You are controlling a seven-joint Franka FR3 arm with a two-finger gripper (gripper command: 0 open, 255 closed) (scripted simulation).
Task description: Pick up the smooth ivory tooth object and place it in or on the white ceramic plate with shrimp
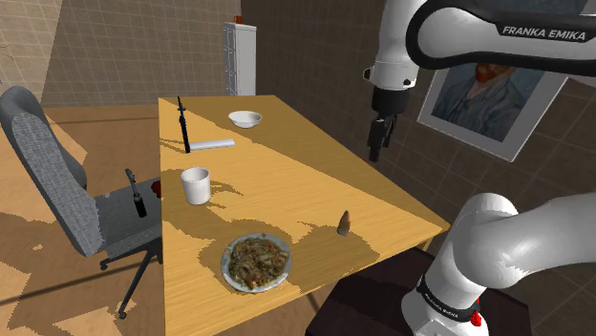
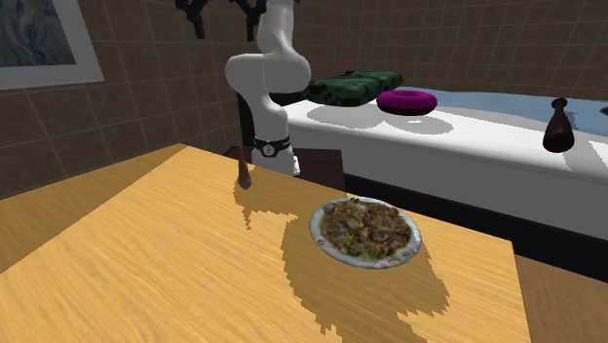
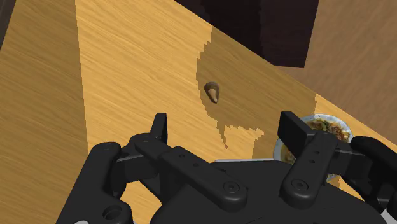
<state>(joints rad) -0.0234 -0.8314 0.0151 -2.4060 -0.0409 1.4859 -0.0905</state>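
Can see the tooth, a small brownish cone, on the wooden table, close to the edge on the stand's side. Sits at 2 o'clock from the plate in the shoulder view, near it but not touching; white rim there, brownish food inside. Puts the gripper high in the air at 1 o'clock from the tooth, touching nothing. Shows the fingers apart in the wrist view, nothing between them. Further out, has a white cup at 11 o'clock from the plate and a small white bowl beyond.
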